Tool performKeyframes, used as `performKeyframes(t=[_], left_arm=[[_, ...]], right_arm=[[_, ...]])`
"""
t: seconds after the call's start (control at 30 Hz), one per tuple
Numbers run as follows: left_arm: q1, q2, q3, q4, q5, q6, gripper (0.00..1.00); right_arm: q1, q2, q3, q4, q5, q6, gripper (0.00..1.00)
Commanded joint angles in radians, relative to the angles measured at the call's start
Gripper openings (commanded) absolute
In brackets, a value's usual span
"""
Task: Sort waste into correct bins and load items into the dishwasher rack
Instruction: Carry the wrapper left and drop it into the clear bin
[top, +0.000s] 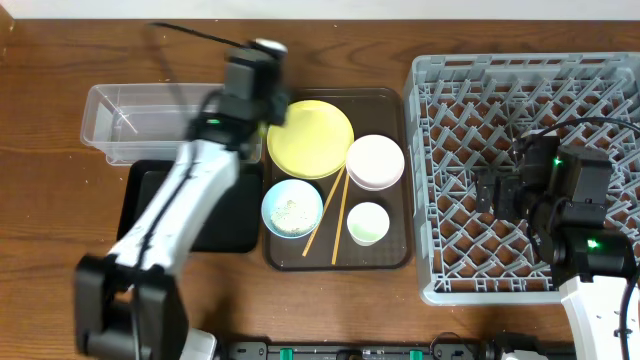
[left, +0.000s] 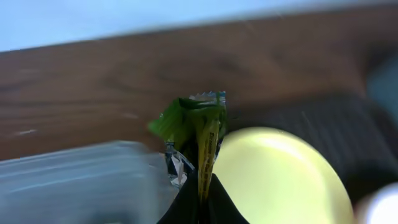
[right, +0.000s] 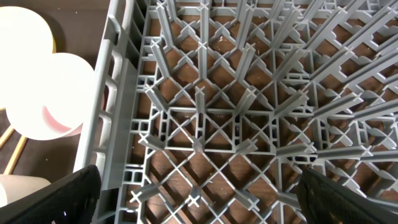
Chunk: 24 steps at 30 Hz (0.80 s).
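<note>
Nearest the front, the right gripper (right: 200, 193) hangs with its jaws wide apart and empty over the dishwasher rack (top: 416, 200), while the light-blue bowl (top: 292, 207), small cup (top: 368, 223) and chopsticks (top: 340, 215) lie on the brown serving tray (top: 390, 262). Farther back sit the white bowl (top: 375, 161) and the yellow plate (left: 280, 174). At the plate's far-left edge the left gripper (left: 198, 202) is clamped on the snack wrapper (left: 198, 121), just beside the clear tub (left: 74, 180).
</note>
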<state>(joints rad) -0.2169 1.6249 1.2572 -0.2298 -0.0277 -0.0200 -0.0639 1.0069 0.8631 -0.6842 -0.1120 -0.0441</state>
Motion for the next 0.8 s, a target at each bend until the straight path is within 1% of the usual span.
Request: performKeyframes(t=[0.0,0.07,0.13,0.2,0.23,0.27,0.33,0.37,0.43,0.6,0.67,0.77], left_arm=[[0.111,0.031,-0.005,-0.014,-0.052,-0.163,0.06],[0.174,0.053,-0.006,-0.024,-0.052,-0.297,0.06],[0.218,0.079,-0.006,-0.024,-0.051,-0.417,0.09],[0.251,0.108,-0.006,-0.024,-0.051,-0.538,0.17],[0.263,0.120,-0.006,-0.024,-0.051,-0.582,0.25],[0.275,0.132,-0.006,-0.024,-0.051,-0.629,0.30],[0.288,0.146,-0.006,-0.017,-0.051,-0.708,0.32],[0.291,0.148,-0.006,-0.009,-0.050,-0.725,0.34],[0.295,0.143,-0.006,-0.008,-0.043,-0.726,0.44],[0.290,0.075,-0.006,-0.035,0.019,-0.721,0.77],[0.281,0.035,-0.006,-0.067,0.019,-0.721,0.82],[0.248,-0.024,-0.006,-0.135,0.021,-0.720,0.85]], right_arm=[[-0.007,-0.007,0.019,-0.001,0.006,0.013,0.99],[-0.007,-0.007,0.019,-0.001,0.006,0.013,0.99],[-0.007,-0.007,0.019,-0.001,0.006,0.013,0.99],[-0.007,-0.007,0.020,0.000,0.006,0.013,0.99],[-0.007,-0.007,0.019,-0.001,0.006,0.013,0.99],[-0.007,-0.007,0.020,-0.001,0.006,0.013,0.99],[-0.007,-0.007,0.020,-0.001,0.006,0.013,0.99],[-0.007,-0.007,0.019,-0.001,0.006,0.013,0.99],[-0.007,-0.007,0.019,-0.001,0.006,0.013,0.99],[-0.007,-0.007,0.019,-0.001,0.006,0.013,0.99],[-0.007,-0.007,0.020,-0.001,0.006,0.013,0.99],[-0.007,-0.007,0.020,-0.002,0.006,0.013,0.99]])
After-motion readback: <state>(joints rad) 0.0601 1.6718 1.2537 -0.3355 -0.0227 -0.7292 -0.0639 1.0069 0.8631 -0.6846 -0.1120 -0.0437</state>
